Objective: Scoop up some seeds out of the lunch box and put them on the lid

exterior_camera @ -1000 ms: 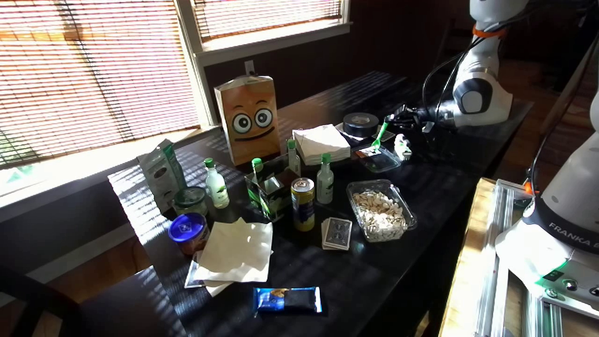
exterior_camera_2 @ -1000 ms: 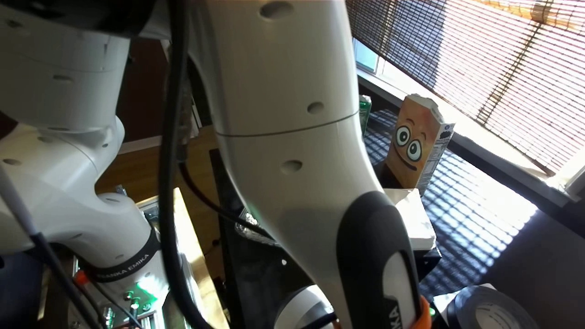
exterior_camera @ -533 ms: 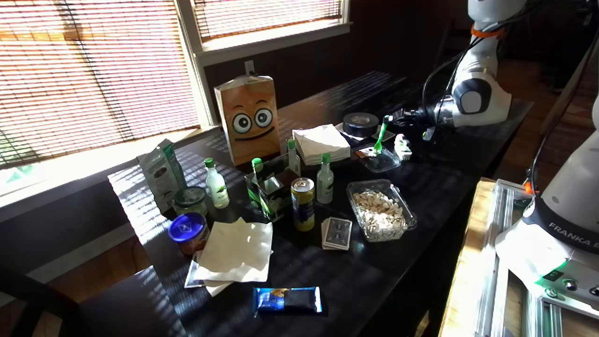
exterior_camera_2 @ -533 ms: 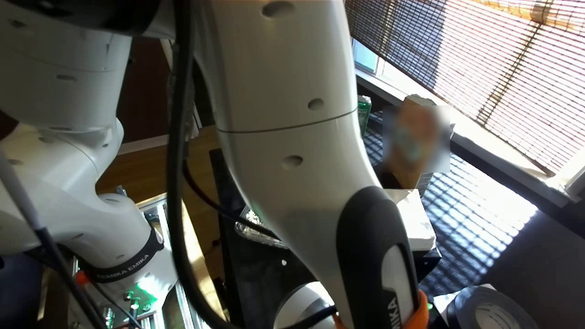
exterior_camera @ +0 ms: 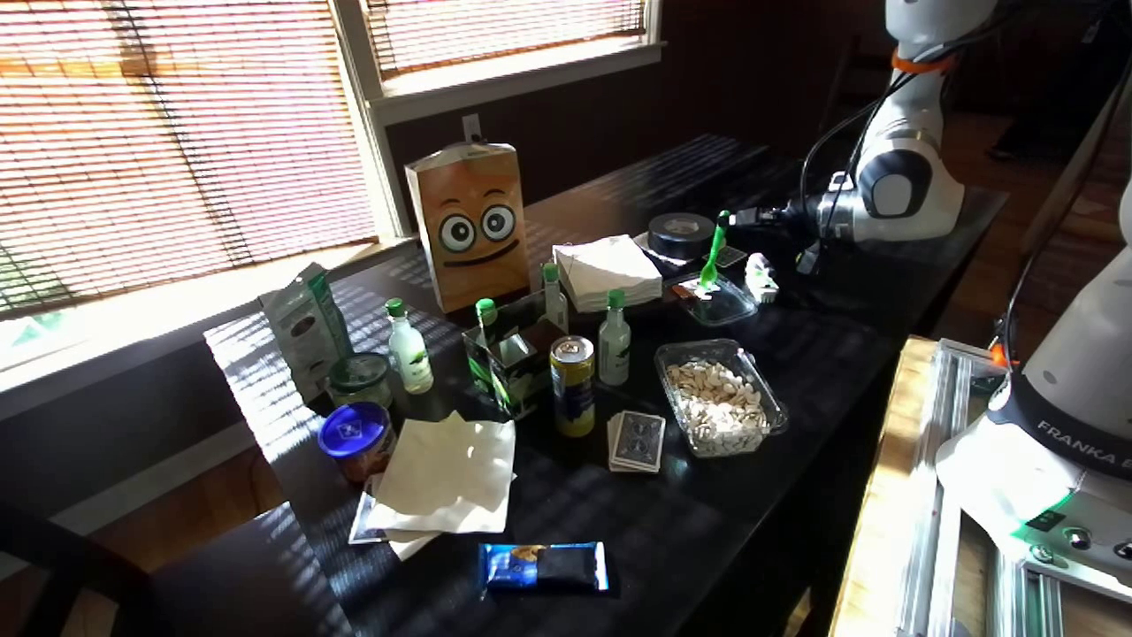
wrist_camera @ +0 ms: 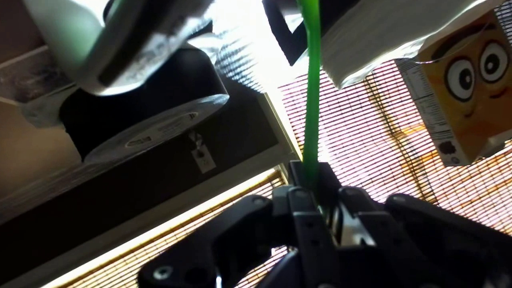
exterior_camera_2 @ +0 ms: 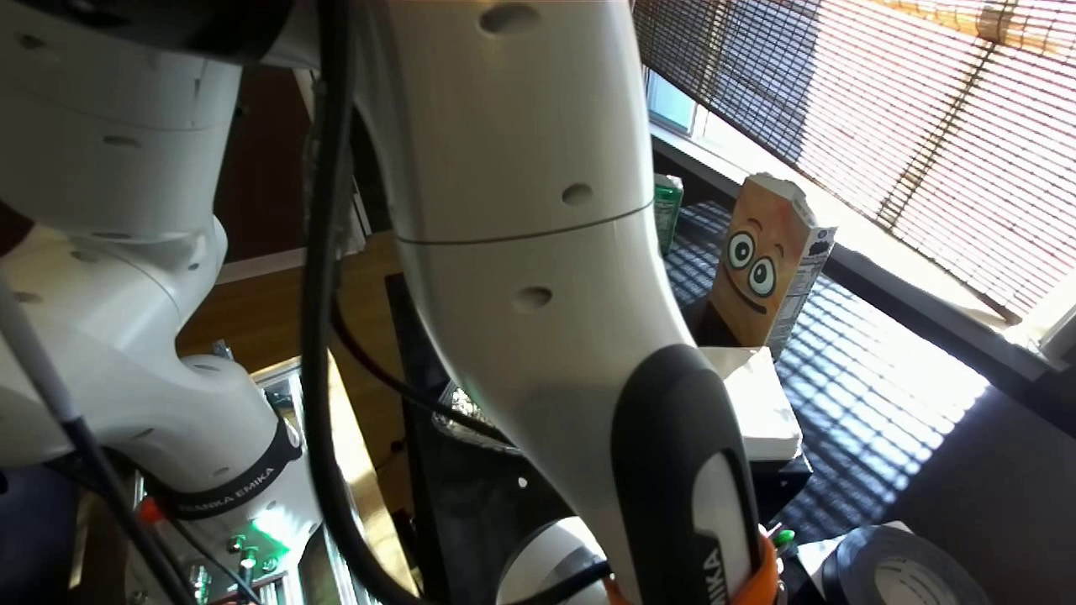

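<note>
In an exterior view, start at the close side of the dark table with a blue wrapped packet, lying flat. Just behind the packet, find pale paper sheets, loosely stacked, and beside them a blue-lidded tub. A little deeper in, see a small pile of playing cards and, just beside the pile, the lunch box, clear and open-topped, holding the seeds in a pale heap. Past the cards, note a yellow-and-blue can, upright, a green-capped bottle behind the can, and, well apart from both, a green-lidded jar. Farther back, in both exterior views, meet the orange-brown carton with a cartoon face, then a stack of white napkins. Just beside the napkins, spot the clear lid, lying on the table. Above the lid, see the green spoon, slightly tilted, bowl end down; cannot tell whether touching the plastic. By the bowl, make out whitish bits, too small to name. Just beside the lid, note a small white object, hard to make out. At the handle's top, find the gripper, clamped on the handle in the wrist view. Deepest, reach a black tape roll, lying flat beyond the spoon
</note>
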You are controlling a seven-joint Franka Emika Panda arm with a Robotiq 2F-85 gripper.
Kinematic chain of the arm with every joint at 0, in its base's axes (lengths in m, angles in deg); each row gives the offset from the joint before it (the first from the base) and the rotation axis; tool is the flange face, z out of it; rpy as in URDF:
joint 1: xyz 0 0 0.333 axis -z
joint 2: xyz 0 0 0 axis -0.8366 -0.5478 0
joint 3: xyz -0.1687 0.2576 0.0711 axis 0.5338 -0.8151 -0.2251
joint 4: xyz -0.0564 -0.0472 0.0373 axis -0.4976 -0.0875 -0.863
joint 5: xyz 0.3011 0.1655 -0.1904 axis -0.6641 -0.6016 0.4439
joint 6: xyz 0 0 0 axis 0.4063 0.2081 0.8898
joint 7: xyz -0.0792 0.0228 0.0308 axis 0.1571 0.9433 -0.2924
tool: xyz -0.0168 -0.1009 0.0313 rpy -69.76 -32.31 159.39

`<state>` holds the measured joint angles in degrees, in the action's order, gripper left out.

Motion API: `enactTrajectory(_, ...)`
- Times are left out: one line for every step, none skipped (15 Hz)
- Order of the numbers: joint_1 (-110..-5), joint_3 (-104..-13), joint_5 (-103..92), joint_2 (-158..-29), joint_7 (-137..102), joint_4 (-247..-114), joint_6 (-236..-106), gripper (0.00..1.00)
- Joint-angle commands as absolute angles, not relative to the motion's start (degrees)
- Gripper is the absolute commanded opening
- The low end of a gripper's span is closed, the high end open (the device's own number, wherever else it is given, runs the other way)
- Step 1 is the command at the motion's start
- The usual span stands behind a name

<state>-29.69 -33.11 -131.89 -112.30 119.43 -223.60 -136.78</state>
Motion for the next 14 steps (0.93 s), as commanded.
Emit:
enactTrajectory(-29.3, -32.3, -133.3, -109.6, 123.5, -226.6, -133.2, 0.03)
enactTrajectory(-29.1, -32.0, -133.1, -109.1, 124.0, -227.1, -132.1, 0.03)
enactTrajectory(-28.9, -31.6, -132.8, -108.1, 124.7, -228.0, -130.7, 0.03)
enactTrajectory(-28.8, -31.3, -132.5, -107.4, 125.0, -228.6, -129.7, 0.03)
enactTrajectory(-28.5, -31.1, -130.9, -106.7, 123.0, -229.2, -128.6, 0.03)
enactTrajectory(-28.6, -30.9, -129.2, -106.3, 120.2, -229.6, -128.3, 0.03)
enactTrajectory(-28.7, -30.8, -126.7, -106.1, 116.5, -229.8, -128.1, 0.03)
enactTrajectory(-28.6, -30.8, -124.7, -105.9, 113.7, -230.2, -127.3, 0.03)
enactTrajectory(-28.6, -30.8, -122.6, -105.6, 111.4, -230.7, -126.6, 0.03)
enactTrajectory(-28.8, -30.9, -120.5, -105.3, 109.2, -231.1, -126.2, 0.03)
enactTrajectory(-29.0, -31.0, -118.5, -105.3, 107.1, -231.4, -125.8, 0.03)
enactTrajectory(-29.1, -31.2, -116.6, -105.3, 104.9, -231.4, -125.1, 0.03)
enactTrajectory(-29.1, -31.3, -114.9, -105.3, 102.6, -231.5, -124.5, 0.03)
enactTrajectory(-29.2, -31.5, -113.5, -105.4, 100.0, -231.3, -124.1, 0.03)
